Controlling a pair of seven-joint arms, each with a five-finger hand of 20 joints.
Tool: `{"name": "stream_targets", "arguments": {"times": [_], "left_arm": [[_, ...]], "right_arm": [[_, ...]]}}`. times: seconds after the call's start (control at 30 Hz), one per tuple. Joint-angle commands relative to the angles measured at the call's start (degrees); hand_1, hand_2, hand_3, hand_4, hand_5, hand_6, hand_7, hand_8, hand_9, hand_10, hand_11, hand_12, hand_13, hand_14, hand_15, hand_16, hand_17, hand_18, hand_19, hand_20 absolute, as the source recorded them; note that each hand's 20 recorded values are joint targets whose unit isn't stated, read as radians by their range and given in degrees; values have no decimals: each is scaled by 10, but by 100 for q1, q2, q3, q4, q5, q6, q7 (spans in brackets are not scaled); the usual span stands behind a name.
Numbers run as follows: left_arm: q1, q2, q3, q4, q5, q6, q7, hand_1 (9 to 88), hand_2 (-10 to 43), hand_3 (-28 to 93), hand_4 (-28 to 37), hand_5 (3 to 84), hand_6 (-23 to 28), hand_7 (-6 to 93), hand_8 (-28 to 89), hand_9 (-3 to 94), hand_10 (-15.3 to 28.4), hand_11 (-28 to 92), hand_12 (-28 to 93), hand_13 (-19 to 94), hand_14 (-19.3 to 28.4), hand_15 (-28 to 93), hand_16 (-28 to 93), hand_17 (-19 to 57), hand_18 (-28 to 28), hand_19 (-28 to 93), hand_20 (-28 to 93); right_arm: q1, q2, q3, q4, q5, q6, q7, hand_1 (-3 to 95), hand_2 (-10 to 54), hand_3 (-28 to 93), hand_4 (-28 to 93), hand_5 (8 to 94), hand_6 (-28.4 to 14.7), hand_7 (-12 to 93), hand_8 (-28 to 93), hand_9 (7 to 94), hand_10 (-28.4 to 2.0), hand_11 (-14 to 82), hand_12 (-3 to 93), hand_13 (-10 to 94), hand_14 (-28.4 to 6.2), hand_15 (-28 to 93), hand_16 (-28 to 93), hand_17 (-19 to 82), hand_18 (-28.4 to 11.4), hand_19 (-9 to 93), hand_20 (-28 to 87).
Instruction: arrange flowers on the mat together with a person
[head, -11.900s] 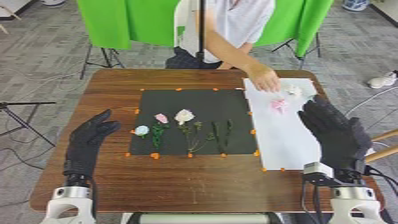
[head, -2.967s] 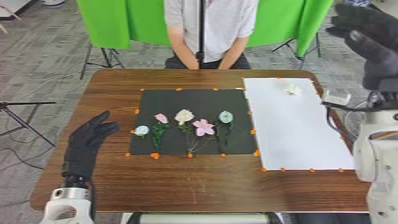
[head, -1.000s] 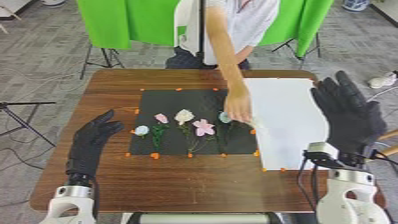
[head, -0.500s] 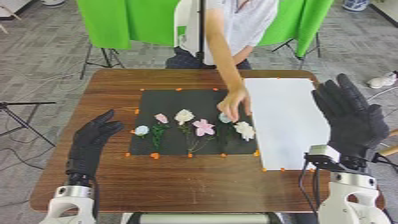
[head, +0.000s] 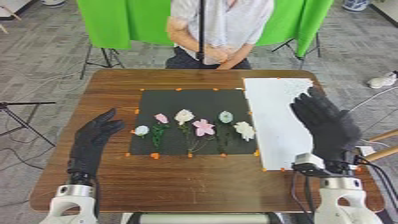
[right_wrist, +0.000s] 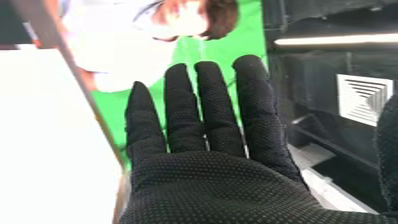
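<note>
On the dark mat (head: 182, 100) in the head view lie, from left to right, a pale blue flower (head: 141, 130), a small pink bud (head: 161, 118), a cream flower (head: 184, 116), a pink blossom (head: 204, 127), a pale green-blue flower (head: 226, 117) and a white flower (head: 244, 130) at the right edge. My left hand (head: 92, 136) is open over the table left of the mat, touching no flower. My right hand (head: 327, 127) is open over the white sheet's right edge, holding nothing; in the right wrist view the hand (right_wrist: 213, 185) has straight fingers.
A white sheet (head: 280, 115) lies right of the mat, held by orange tabs. Brown table (head: 195, 185) surrounds both. Across the table a person's hands (head: 218, 55) are together at the far edge, away from the flowers.
The person has let go of the pale green-blue flower, left of the white one, and drawn the arm back from the mat. My right hand has moved slightly left and higher.
</note>
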Motion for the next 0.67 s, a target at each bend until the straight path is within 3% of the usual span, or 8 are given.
{"name": "stream_targets", "arguments": {"times": [0.03,0.37,0.67], "left_arm": [[50,-72,8,43,36,-37,76,212,-20,680,-218,482,29,129,-49,499,149,208,168,386,186,234,38,66,138,87,190],[-49,-208,109,100,176,-104,138,212,-20,679,-219,482,29,130,-49,499,149,208,167,386,187,235,38,67,137,86,190],[-62,-272,132,96,148,-100,136,211,-21,681,-219,482,28,130,-49,499,148,207,168,386,186,233,38,66,138,86,190]], "right_arm": [[177,-231,93,111,-75,-51,-20,42,-30,778,-193,451,4,111,-91,438,-133,49,93,347,-108,134,40,193,-138,28,238],[235,-279,109,99,18,-126,-33,44,-31,779,-193,456,5,114,-92,452,-128,52,92,354,-96,136,35,195,-138,27,238],[170,-292,75,96,10,-107,25,45,-32,779,-194,459,6,118,-93,455,-131,53,94,355,-98,140,31,196,-138,27,239]]}}
